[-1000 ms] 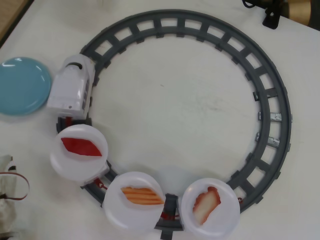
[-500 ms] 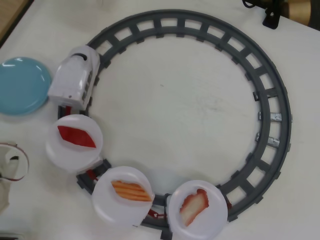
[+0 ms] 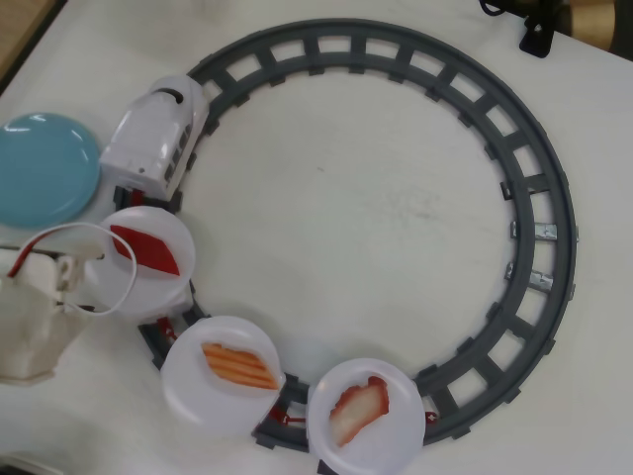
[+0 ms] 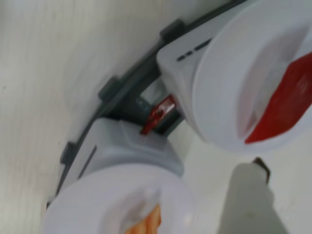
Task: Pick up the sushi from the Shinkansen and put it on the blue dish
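Overhead: white tabletop [image 3: 346, 198], grey track ring [image 3: 534, 188], wood edge top-left [image 3: 20, 35].

Grey circular track [image 3: 514, 168] on a white table [image 3: 366, 198].

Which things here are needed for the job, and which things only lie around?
Needed for the job:
- orange striped sushi, on the middle white plate
- Shinkansen
- blue dish
- pincer, only partly in view

Only lying around:
- dark red piece
- pink-and-white piece
- grey track
- black object at the top edge
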{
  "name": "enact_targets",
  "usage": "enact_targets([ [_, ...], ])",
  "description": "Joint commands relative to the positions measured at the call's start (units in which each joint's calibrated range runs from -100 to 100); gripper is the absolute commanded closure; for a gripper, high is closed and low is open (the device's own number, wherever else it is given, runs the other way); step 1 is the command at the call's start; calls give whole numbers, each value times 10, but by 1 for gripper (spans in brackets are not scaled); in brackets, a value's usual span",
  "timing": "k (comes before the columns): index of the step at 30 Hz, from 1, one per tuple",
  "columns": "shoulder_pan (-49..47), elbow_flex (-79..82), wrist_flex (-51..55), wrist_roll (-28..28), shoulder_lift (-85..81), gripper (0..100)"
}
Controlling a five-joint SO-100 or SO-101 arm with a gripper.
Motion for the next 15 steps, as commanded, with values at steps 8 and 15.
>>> enact_targets([
  [8, 99, -81, 30, -1, 68, 75],
  [15, 126, -64, 30, -10, 124, 73],
])
